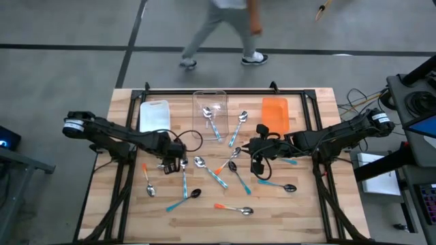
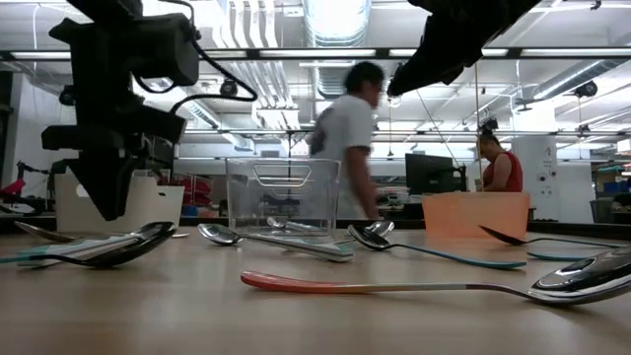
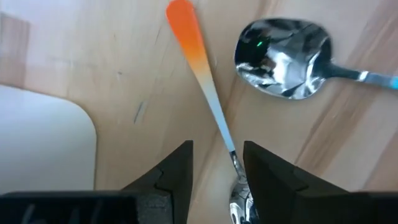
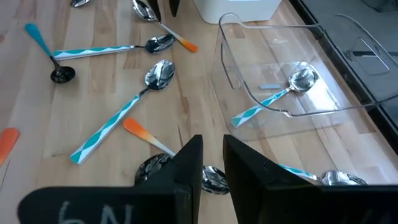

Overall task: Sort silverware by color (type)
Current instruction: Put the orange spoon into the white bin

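Spoons with orange, light blue or teal handles lie scattered flat on the wooden table (image 1: 122, 204). My left gripper (image 3: 217, 165) is open and low over the table's middle left (image 1: 176, 165). Its fingers stand on either side of the neck of an orange-handled spoon (image 3: 205, 81), whose bowl lies between them. A silver-bowled, blue-handled spoon (image 3: 283, 56) lies just beyond. My right gripper (image 4: 213, 155) is narrowly open and raised above the table's middle right (image 1: 258, 169), over a spoon bowl (image 4: 214, 179) and a dark bowl (image 4: 152, 168). One teal-handled spoon (image 4: 280, 93) lies in the clear bin. My left gripper's fingers come from above at the orange-handled spoon's neck (image 3: 231, 152), which runs close beside one finger (image 3: 267, 180). Whether that finger touches it, I cannot tell. The spoon lies flat on the table.
A white bin (image 1: 154, 116), a clear bin (image 1: 210, 103) and an orange bin (image 1: 275, 112) stand in a row along the far edge. Cables loop off both wrists above the table. A person walks past behind the table (image 1: 225, 34), and another shows in the room (image 2: 498, 163).
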